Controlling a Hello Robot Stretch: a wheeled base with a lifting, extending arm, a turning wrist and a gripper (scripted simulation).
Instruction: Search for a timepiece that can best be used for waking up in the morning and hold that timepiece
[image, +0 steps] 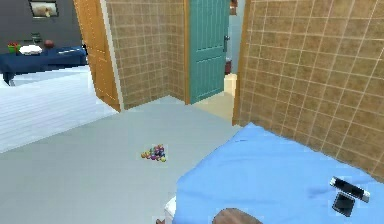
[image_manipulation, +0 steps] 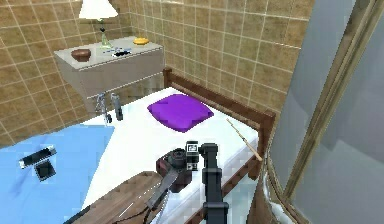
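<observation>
The gripper (image_manipulation: 166, 176) sits at the far end of the arm (image_manipulation: 211, 190), low in the arm side view and over the white sheet of the bed (image_manipulation: 228, 140). A long brown wooden object (image_manipulation: 125, 198) lies at about eight o'clock from it. With bedding and that object at and behind the fingers, I cannot tell whether it holds anything. At twelve o'clock from the gripper lies a purple pillow (image_manipulation: 181, 110). At eleven o'clock, near the headboard, two small dark upright things (image_manipulation: 110, 106) stand on the bed. Farther out the same way, a nightstand (image_manipulation: 105, 70) carries a brown bowl (image_manipulation: 80, 53), a dark flat item (image_manipulation: 120, 52), a yellow-orange object (image_manipulation: 141, 41) and a lamp (image_manipulation: 98, 10). At nine o'clock, two dark flat gadgets (image_manipulation: 40, 162) rest on the blue blanket (image_manipulation: 60, 185). The timepiece is most likely among the small things by the headboard or on the nightstand, though none has a shape I can call a clock. I judge the search step to be in hand, with no grasp lined up yet. The next move calls for bringing the base nearer the head of the bed so these small things can be told apart. Only then should the arm be raised and extended toward the one that proves to be a clock.
</observation>
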